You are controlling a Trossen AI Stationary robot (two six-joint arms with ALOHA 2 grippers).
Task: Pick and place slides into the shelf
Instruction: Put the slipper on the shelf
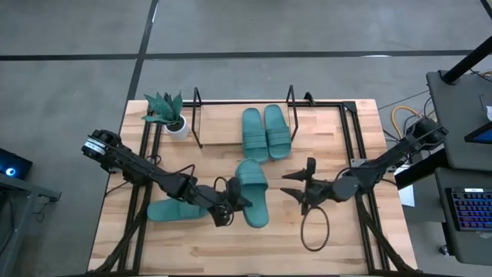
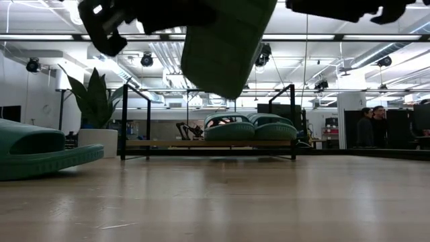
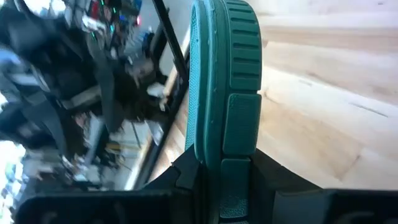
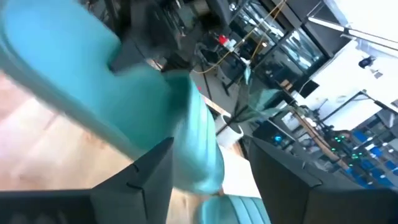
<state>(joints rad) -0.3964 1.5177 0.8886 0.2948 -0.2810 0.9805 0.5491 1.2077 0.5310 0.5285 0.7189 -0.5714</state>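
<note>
My left gripper [image 1: 224,209] is shut on one teal slide [image 1: 252,192] and holds it in the air over the table's middle; the low view shows that slide [image 2: 222,47] high above the tabletop. A second slide [image 1: 173,209] lies flat on the table by the left arm. Two more slides [image 1: 266,132] rest side by side on the shelf [image 1: 223,143] at the far edge. My right gripper [image 1: 305,187] hovers open just right of the held slide, touching nothing; in its wrist view the gripper [image 4: 211,168] points at that slide [image 4: 124,106]. My left gripper pinches the held slide's sole near its near-side end [image 3: 233,143], one finger on the footbed side and one under the ribbed tread. The fingers come level from the table's left, across the sole. The slide is lifted clear and tilted, its free end reaching toward the shelf.
A small potted plant [image 1: 169,115] stands left of the shelf. A black cable loop [image 1: 314,227] hangs from the right arm. The shelf's left half [image 2: 161,143] shows bare board. People [image 2: 373,124] stand in the room beyond the table.
</note>
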